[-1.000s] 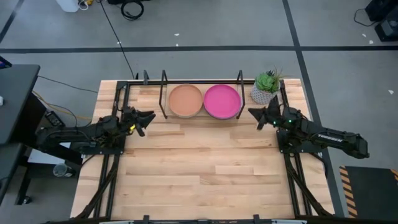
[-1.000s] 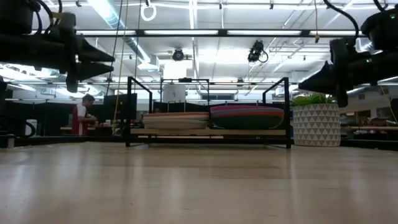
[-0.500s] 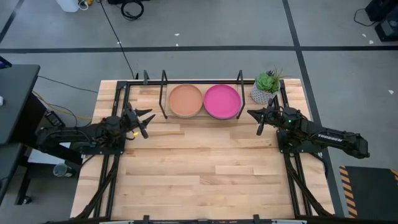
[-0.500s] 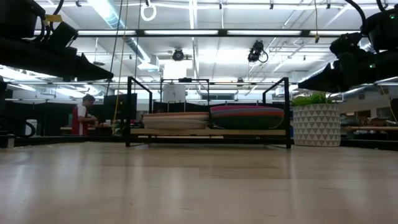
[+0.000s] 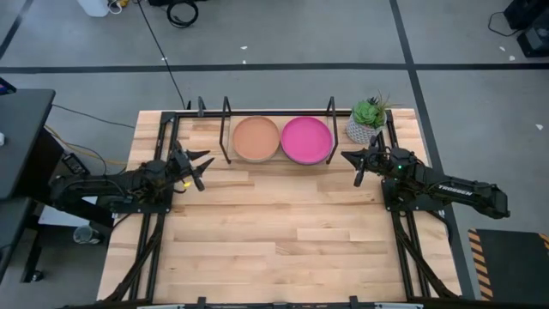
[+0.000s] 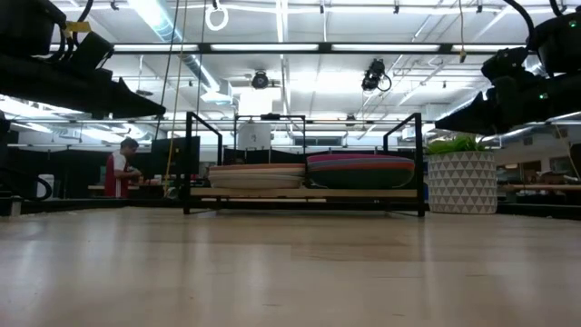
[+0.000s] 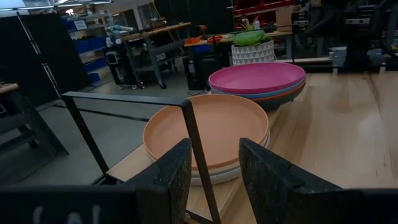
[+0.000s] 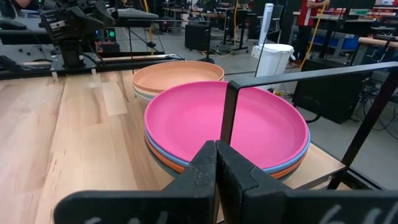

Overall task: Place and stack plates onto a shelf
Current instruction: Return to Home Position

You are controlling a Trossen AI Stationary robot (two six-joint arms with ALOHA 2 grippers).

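The black rod shelf (image 5: pixel 227 129) stands at the table's far edge with two stacks of plates on it. The left stack (image 5: pixel 256 139) has a tan plate (image 7: pixel 205 127) on top and pale plates under it. The right stack (image 5: pixel 306 140) has a magenta plate (image 8: pixel 236 124) on top, with blue, orange and teal rims below. My left gripper (image 5: pixel 199 166) hovers open, left of the shelf and above the table (image 7: pixel 214 146). My right gripper (image 5: pixel 352 159) hovers shut to the right of the shelf (image 8: pixel 216 146). Both point toward the shelf.
A small green plant in a white patterned pot (image 5: pixel 367 120) stands at the far right corner, just behind my right gripper. The shelf's upright rods (image 8: pixel 229 112) rise on either side of the stacks. Bare wooden table (image 5: pixel 283 232) stretches toward the near edge.
Both grippers turned about their wrist axes early in the last second and have kept still since. The plates and the shelf have not moved.
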